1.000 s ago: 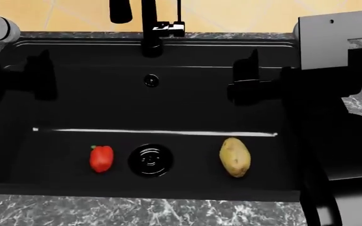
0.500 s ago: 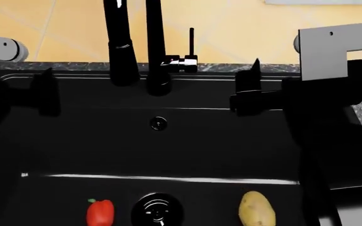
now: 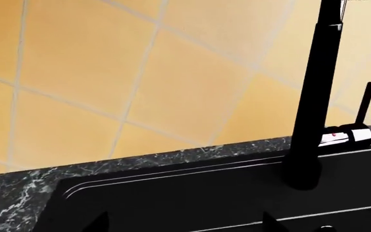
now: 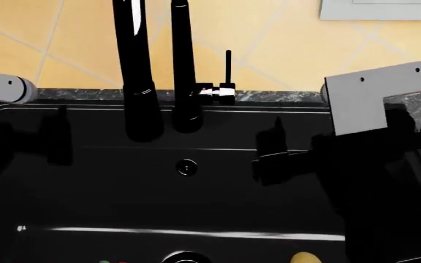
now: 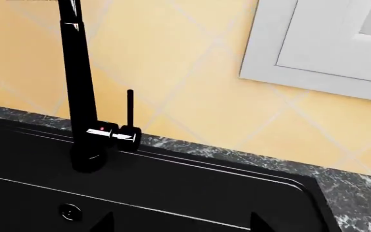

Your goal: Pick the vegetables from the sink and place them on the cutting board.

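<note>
The black sink [image 4: 218, 203] fills the head view. Only the top of the yellowish potato [image 4: 303, 257] shows at that view's bottom edge. The red pepper [image 4: 112, 262] is a sliver of red and green at the same edge. The cutting board is out of view. My left gripper [image 4: 53, 139] hovers over the sink's left side, open and empty; its dark fingertips [image 3: 99, 224] stand far apart. My right gripper [image 4: 267, 154] hangs over the sink's right half, high above the potato, also open and empty, fingertips [image 5: 106, 223] spread wide.
A tall black faucet [image 4: 185, 82] with a chrome lever [image 4: 218, 91] rises from the back rim. A small overflow hole [image 4: 186, 167] marks the back wall and the drain [image 4: 185, 258] peeks in at the bottom. Grey marbled counter [image 5: 359, 193] and yellow tiled wall [image 3: 108, 72] surround the basin.
The head view has tilted upward, so both vegetables have slid to the bottom edge and more wall shows. The right gripper sits lower and further left in the view.
</note>
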You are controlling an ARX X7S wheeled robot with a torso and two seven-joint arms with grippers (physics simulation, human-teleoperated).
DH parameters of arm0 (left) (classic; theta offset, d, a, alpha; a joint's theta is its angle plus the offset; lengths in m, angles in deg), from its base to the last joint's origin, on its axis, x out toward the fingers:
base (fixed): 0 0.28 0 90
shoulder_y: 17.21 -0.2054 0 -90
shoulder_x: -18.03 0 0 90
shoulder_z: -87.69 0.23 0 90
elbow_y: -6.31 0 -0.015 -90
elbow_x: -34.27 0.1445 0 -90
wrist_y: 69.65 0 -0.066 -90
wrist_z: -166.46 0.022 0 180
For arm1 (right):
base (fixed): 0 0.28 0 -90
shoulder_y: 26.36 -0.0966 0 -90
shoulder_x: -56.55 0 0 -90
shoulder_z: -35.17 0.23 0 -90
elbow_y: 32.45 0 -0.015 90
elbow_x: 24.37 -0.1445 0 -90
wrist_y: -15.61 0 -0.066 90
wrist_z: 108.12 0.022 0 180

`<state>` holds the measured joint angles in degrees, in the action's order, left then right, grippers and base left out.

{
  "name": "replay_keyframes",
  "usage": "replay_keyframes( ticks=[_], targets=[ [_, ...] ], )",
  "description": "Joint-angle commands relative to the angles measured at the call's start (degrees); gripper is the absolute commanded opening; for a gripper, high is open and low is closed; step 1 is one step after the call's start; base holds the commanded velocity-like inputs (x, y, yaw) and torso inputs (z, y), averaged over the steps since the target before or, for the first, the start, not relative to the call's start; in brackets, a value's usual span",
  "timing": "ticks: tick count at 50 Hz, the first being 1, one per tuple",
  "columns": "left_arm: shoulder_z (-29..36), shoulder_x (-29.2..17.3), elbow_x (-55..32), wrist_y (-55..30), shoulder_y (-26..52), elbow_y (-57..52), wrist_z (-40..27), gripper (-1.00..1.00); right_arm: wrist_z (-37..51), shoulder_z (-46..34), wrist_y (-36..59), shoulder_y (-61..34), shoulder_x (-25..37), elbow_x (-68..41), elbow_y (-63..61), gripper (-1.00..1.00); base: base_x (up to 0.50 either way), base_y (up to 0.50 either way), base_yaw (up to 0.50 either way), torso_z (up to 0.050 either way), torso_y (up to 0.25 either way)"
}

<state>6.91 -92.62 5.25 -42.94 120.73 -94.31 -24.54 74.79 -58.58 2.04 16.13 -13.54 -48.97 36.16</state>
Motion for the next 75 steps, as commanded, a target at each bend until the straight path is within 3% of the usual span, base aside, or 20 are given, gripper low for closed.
replay_keyframes(
  ticks=[1,13,28,41,50,60,75],
  targets=[
    [0.5,0.1,-1.2,-2.4,-1.7,-2.3,-0.5,1.0,-0.2,-1.2,8.7,4.9,2.1,-2.8,-2.7,1.0,0.0,0.0,0.0,0.0,0.0],
    [0.0,-0.3,-1.7,-1.7,-2.5,-1.5,-0.1,1.0,-0.1,-0.3,9.2,8.4,1.2,-3.4,2.1,1.0,0.0,0.0,0.0,0.0,0.0],
    [-0.7,-0.5,-2.9,-2.8,-3.6,-2.6,-0.3,1.0,-1.6,-7.9,2.6,7.1,2.3,-0.8,12.9,1.0,0.0,0.0,0.0,0.0,0.0],
    [0.5,1.2,-2.1,-1.4,-3.5,-0.5,-1.3,1.0,-5.0,-19.1,-8.2,1.9,1.1,5.3,33.5,1.0,0.0,0.0,0.0,0.0,0.0],
    [-1.0,-0.9,-4.1,-3.3,-5.5,-3.8,-0.7,1.0,-5.9,-20.8,-12.1,0.8,0.4,6.8,40.2,1.0,0.0,0.0,0.0,0.0,0.0],
    [-1.0,-2.6,-4.5,-4.0,-6.8,-5.2,-0.5,1.0,-9.0,-22.9,-21.4,-1.6,-1.9,8.7,56.2,1.0,0.0,0.0,0.0,0.0,0.0],
    [1.8,0.0,-2.8,-1.5,-6.5,-1.8,-1.5,1.0,-13.4,-24.3,-32.6,-5.0,-5.5,9.9,75.5,1.0,0.0,0.0,0.0,0.0,0.0]
  ],
)
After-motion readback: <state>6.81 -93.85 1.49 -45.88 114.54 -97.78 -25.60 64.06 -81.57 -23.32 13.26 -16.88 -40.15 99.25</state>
